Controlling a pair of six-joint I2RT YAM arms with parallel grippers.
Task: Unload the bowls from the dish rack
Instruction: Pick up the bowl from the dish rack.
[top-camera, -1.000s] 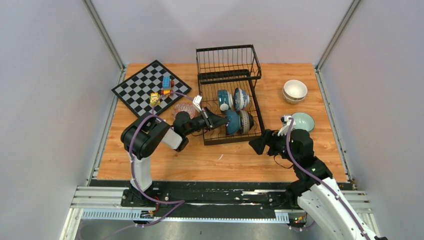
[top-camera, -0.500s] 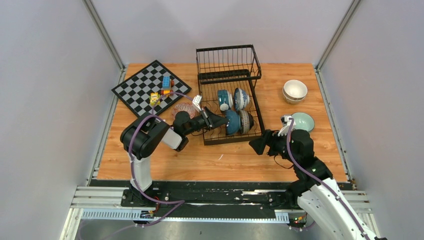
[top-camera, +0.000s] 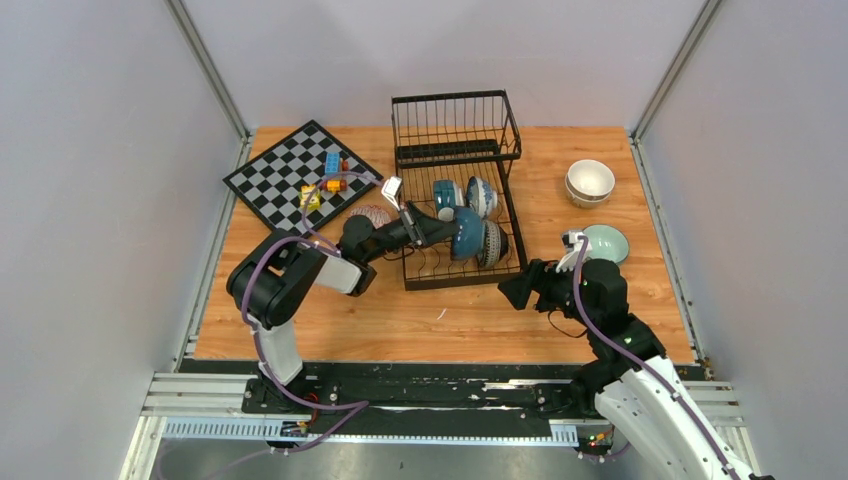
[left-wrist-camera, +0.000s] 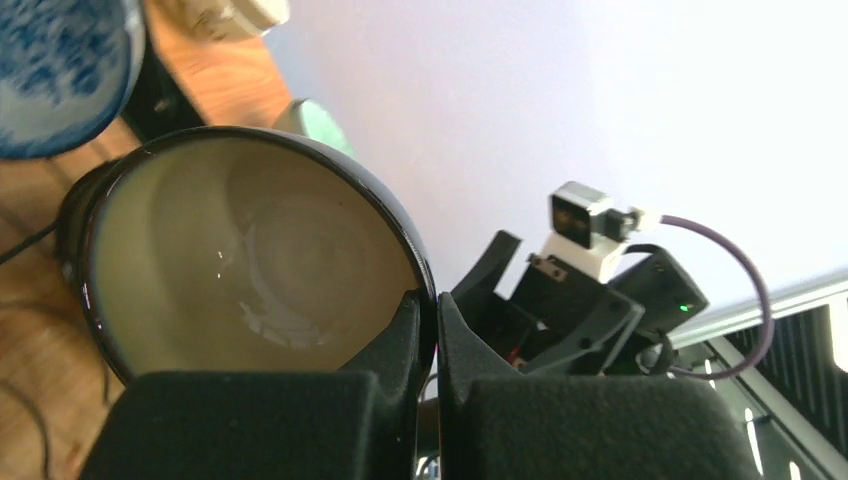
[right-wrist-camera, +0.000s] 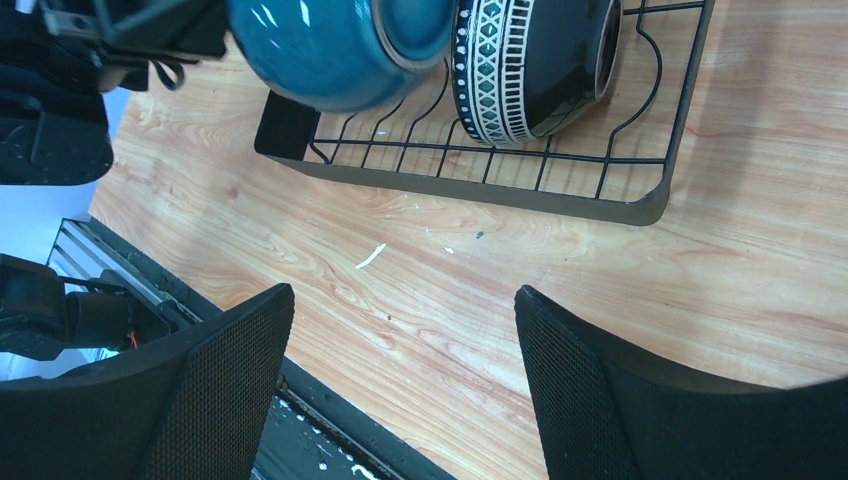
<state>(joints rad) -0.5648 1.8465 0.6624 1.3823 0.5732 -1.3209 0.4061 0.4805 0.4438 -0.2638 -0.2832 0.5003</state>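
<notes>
My left gripper (top-camera: 443, 224) is shut on the rim of a dark teal bowl (top-camera: 467, 232) and holds it raised over the front of the black wire dish rack (top-camera: 512, 215). In the left wrist view its fingertips (left-wrist-camera: 437, 318) pinch the dark rim, and the bowl (left-wrist-camera: 240, 260) shows a brownish inside. A black patterned bowl (top-camera: 492, 243) stands on edge beside it. A teal-white bowl (top-camera: 447, 196) and a blue-white patterned bowl (top-camera: 481, 196) stand further back. My right gripper (top-camera: 514, 290) is open and empty over the table in front of the rack's right corner (right-wrist-camera: 640, 205). The right wrist view shows the teal bowl (right-wrist-camera: 335, 50) and the black patterned bowl (right-wrist-camera: 530, 65).
Two stacked cream bowls (top-camera: 590, 182) and a mint green bowl (top-camera: 610, 242) sit on the table to the right of the rack. A pink patterned bowl (top-camera: 370, 213) sits to its left. A chessboard (top-camera: 285, 180) with small toy blocks (top-camera: 331, 165) lies at the back left.
My left gripper has risen with the teal bowl, lifting it off the rack's floor. The right arm has not moved.
</notes>
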